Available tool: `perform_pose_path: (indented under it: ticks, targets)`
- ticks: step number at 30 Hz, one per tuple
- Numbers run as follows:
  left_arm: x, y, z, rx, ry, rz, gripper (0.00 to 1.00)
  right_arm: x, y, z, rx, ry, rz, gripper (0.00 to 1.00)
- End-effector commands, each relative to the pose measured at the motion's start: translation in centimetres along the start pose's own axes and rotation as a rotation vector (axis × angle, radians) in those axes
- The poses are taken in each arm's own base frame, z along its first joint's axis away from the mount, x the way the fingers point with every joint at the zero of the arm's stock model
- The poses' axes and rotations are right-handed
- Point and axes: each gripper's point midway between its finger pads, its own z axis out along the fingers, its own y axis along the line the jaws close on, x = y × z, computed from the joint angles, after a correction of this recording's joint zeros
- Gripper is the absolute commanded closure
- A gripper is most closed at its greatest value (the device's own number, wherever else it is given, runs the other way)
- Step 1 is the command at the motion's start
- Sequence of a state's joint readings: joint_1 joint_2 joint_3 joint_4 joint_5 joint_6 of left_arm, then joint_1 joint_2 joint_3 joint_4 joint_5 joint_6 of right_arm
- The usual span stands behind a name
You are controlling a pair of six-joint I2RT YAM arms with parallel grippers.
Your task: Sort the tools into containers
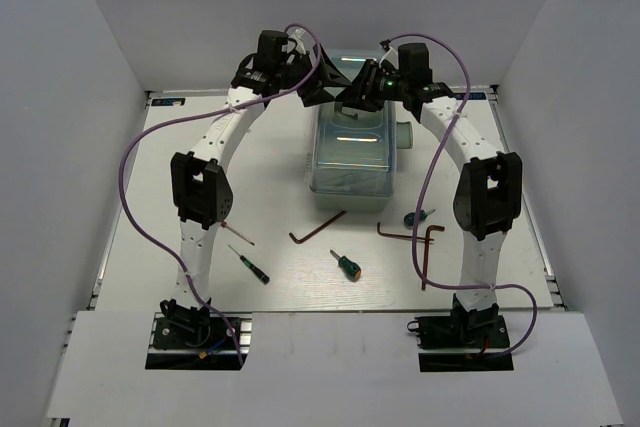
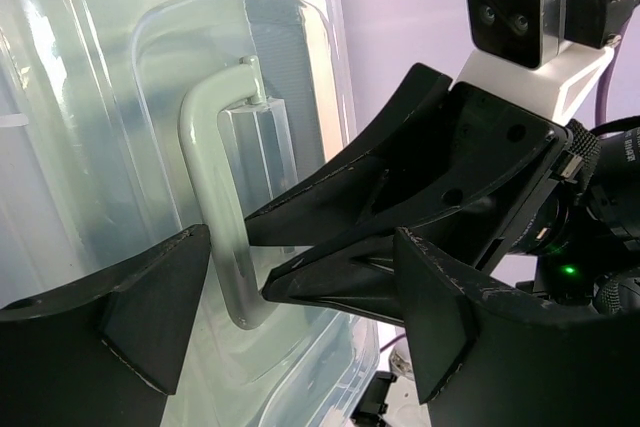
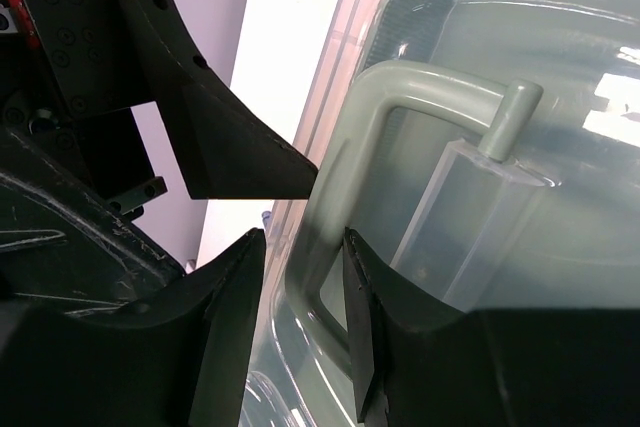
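Gripping toolbox handle (image 3: 345,247), right gripper (image 3: 305,287)

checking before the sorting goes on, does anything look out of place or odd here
The toolbox is closed, with every tool, such as the green-handled screwdriver and hex keys, loose on the table. Both grippers crowd its lid handle: the right gripper pinches it, the left gripper hangs open alongside.

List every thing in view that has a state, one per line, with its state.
toolbox: clear lid down, closed.
lid handle: raised off the lid, right gripper's fingers on either side of it.
right gripper: partly closed around the handle.
left gripper: open, holding nothing, by the handle.
hex keys: loose on the table.
screwdrivers: loose on the table, unsorted.
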State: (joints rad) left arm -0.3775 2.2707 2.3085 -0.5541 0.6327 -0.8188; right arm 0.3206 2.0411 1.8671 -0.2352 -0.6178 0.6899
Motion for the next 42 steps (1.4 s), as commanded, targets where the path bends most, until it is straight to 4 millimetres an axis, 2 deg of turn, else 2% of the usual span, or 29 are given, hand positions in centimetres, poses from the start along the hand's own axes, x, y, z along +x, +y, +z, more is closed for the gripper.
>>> perform_pose_path:
  ticks: [1, 27, 34, 42]
  targets:
    - [1.7, 1.9, 1.0, -0.058, 0.05, -0.023, 0.15, 0.2, 5.1, -1.4, -0.135, 0.009, -0.057, 0.58]
    - [2.3, 2.8, 1.3, -0.074, 0.066, -0.03, 0.15, 0.5, 6.5, -2.7, -0.185, 0.013, -0.053, 0.58]
    - [2.3, 2.8, 1.3, -0.074, 0.066, -0.03, 0.15, 0.1, 6.7, -2.9, -0.197, 0.0, -0.05, 0.58]
    - [2.6, 1.4, 1.5, -0.017, 0.081, -0.023, 0.15, 0.3, 7.1, -2.8, -0.215, 0.007, -0.032, 0.58]
